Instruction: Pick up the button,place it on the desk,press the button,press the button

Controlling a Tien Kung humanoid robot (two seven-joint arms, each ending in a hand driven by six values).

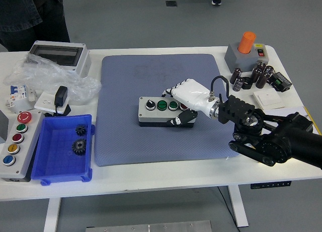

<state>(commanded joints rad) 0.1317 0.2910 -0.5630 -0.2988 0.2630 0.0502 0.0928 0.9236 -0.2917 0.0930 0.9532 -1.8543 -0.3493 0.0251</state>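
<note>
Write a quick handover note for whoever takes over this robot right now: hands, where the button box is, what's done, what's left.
Right hand: closed around the right end of the button box, fingers over the top, thumb on the front face.
Left hand: not in view.
Button box: sits flat on the blue mat, near its middle; a black knob and two green buttons show, the right end is covered by the hand.
Done: box is down on the mat.
Left: let go, then press the button twice. No press is visible yet.
Nearby: a second button box and a blue bin holding gears sit at the table's left.
</note>
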